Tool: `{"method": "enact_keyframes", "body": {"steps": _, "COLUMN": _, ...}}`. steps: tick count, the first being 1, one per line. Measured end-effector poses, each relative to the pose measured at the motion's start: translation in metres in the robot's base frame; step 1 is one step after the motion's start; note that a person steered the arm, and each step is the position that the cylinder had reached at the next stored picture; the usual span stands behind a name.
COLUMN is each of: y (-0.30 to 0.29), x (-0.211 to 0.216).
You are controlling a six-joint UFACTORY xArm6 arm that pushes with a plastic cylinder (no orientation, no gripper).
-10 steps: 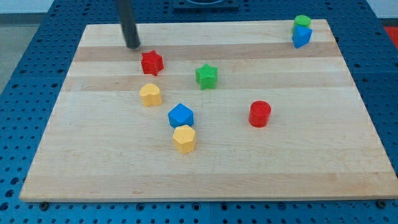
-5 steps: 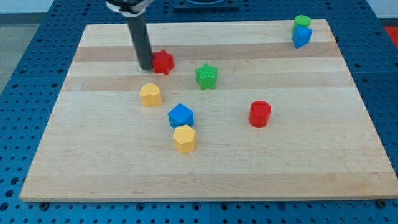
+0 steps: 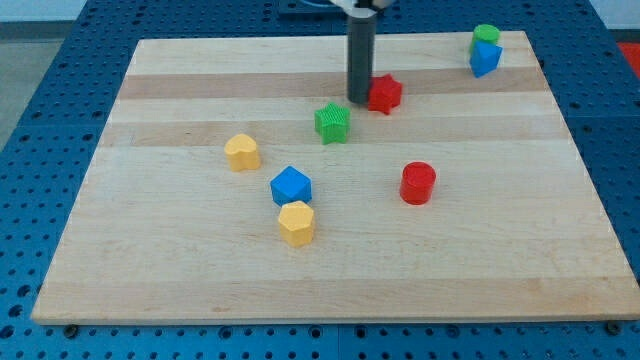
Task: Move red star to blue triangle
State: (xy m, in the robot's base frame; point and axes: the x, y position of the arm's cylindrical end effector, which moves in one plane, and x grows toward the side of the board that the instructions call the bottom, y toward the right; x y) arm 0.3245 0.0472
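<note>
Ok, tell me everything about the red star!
The red star is a small, chunky block with stubby points, plain red all over and plastic-looking. It lies flat on the wooden board, near the view's top, a little right of the middle. My tip is right against its left side. The green star sits close by at its lower left, not touching.

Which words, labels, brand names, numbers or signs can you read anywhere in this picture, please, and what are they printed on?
None: no text can be read in the camera view.
The wooden board is bare wood grain, unmarked.
The blocks, such as the red star and the blue triangle, are plain coloured faces.
The dark rod ending in my tip, just left of the red star, bears no label.
The blue perforated table shows only holes.
</note>
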Motion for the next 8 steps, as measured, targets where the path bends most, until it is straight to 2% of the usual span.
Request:
{"method": "enact_keyframes", "body": {"steps": 1, "y": 0.028, "x": 0.0}}
{"method": "enact_keyframes", "body": {"steps": 3, "y": 0.053, "x": 0.032}}
{"method": "enact_keyframes", "body": {"steps": 4, "y": 0.066, "x": 0.035}}
{"method": "enact_keyframes", "body": {"steps": 8, "y": 0.086, "x": 0.007}}
